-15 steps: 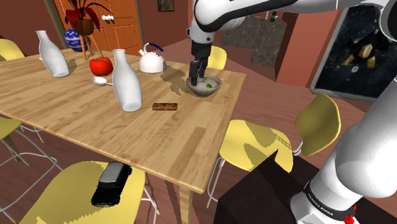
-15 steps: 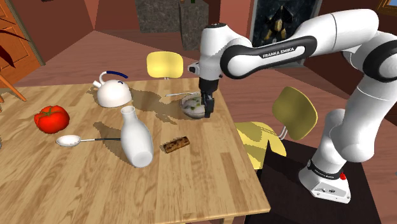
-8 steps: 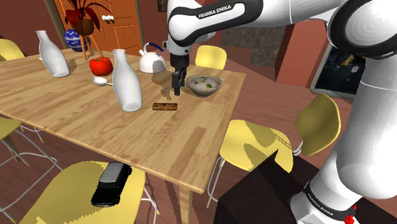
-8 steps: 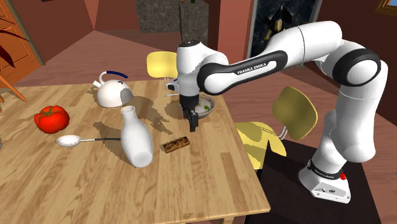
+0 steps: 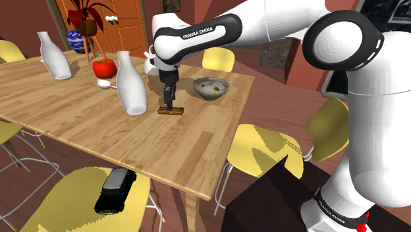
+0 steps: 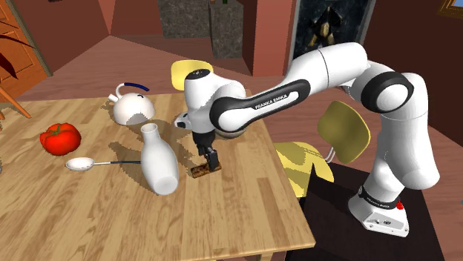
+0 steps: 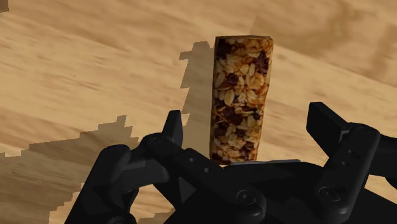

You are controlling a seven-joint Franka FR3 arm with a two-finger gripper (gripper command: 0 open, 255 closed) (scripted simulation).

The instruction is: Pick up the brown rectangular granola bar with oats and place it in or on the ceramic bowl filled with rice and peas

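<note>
The brown oat granola bar [image 5: 178, 112] lies flat on the wooden table [image 5: 79, 112], a short way from the ceramic bowl of rice and peas [image 5: 211, 87] near the table's far corner. My black gripper [image 5: 170, 103] points straight down with its tips just over the bar. The second exterior view has the gripper [image 6: 211, 159] over the bar's [image 6: 197, 172] end nearer the table edge. In the wrist view the bar [image 7: 240, 89] runs lengthwise between my fingers [image 7: 173, 127], which stand apart on either side of it and do not touch it. The gripper [image 7: 250, 125] is open.
A tall white bottle [image 5: 130, 82] stands close beside the bar, with a spoon [image 6: 81, 164], a red tomato [image 5: 104, 67] and a white kettle [image 6: 132, 107] beyond it. Another white bottle [image 5: 53, 56] stands far back. Yellow chairs ring the table; one holds a black toy car [image 5: 115, 190].
The arm has swung from over the bowl across the table to the granola bar and come down, so the open fingers now straddle the bar. Bar and bowl have not moved.
</note>
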